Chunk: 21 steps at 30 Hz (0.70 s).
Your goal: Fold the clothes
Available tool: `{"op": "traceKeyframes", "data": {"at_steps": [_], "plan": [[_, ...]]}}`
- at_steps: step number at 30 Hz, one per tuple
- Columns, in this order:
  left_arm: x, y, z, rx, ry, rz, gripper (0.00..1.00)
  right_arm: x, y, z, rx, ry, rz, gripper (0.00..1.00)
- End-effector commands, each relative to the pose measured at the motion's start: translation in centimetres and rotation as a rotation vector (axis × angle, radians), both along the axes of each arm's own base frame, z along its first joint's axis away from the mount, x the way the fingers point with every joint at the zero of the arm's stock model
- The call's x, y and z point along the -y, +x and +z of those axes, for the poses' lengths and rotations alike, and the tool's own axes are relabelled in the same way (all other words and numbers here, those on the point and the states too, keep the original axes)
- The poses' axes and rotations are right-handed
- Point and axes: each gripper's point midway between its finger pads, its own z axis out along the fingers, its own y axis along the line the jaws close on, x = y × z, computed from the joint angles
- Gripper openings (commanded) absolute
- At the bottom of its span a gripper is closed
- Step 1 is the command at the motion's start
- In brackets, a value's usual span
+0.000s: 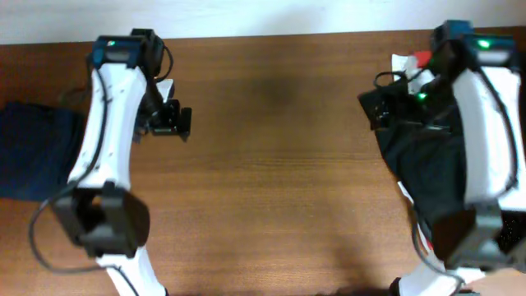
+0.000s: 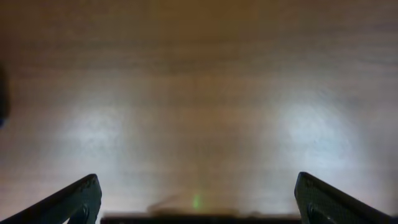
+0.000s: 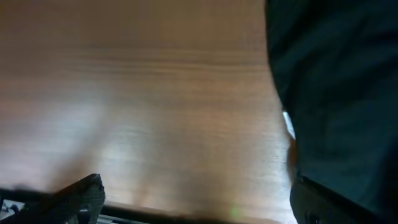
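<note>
Wooden table (image 1: 271,148), as I see it from above: navy shorts (image 1: 33,152) at the left edge; black garment (image 1: 427,164) at the right edge; white cloth (image 1: 403,62) and red cloth (image 1: 422,57) near the far right corner.

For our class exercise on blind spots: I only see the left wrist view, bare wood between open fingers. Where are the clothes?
Observer: Navy shorts lie at the table's left edge, left of the left gripper.
Operator: Any others?
Observer: A black garment lies on the right side.
Operator: Is the right gripper holding it?
Observer: No, the right gripper is open over bare wood, cloth beside it.
</note>
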Motion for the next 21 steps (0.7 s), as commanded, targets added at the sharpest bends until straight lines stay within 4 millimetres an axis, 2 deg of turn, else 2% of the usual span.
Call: {"op": "traceKeyframes", "data": {"at_steps": [1,3,6,7,11,13,14,17,19,21], "plan": [[0.8,-2.6,3.4,0.116,-0.010,0.017,0.99,-0.7,-1.2,3.5,0.114,0.011,0.015,0.99],[0.9,-4.5,4.8,0.203,-0.020,0.034,0.99,-1.8,-2.2,4.6,0.148,0.009,0.047,0.99],[0.8,-7.6,6.4,0.355,-0.041,0.037,0.99,-4.6,-4.5,4.5,0.159,-0.021,0.153,0.99],[0.5,-9.0,7.1,0.453,-0.048,0.038,0.99,-5.3,-5.3,4.4,0.184,-0.041,0.171,0.99],[-1.3,-13.1,8.9,0.763,-0.016,0.061,0.99,-5.8,-9.0,3.8,0.320,-0.047,0.162,0.99],[-1.7,-14.6,8.4,0.848,-0.014,0.070,0.99,-4.8,-11.1,2.7,0.393,-0.086,0.147,0.99],[-1.8,-15.5,7.3,0.849,-0.015,0.070,0.99,-4.2,-12.5,2.2,0.434,-0.104,0.137,0.99],[-1.9,-16.6,5.4,0.826,-0.016,0.067,0.99,-2.8,-15.4,0.9,0.489,-0.154,0.085,0.99],[-1.9,-16.8,4.7,0.803,-0.013,0.066,0.99,-2.6,-16.5,0.9,0.522,-0.151,0.081,0.99],[-1.9,-16.8,4.7,0.803,-0.012,0.066,0.99,-2.6,-16.6,1.1,0.532,-0.151,0.080,0.99]]}}
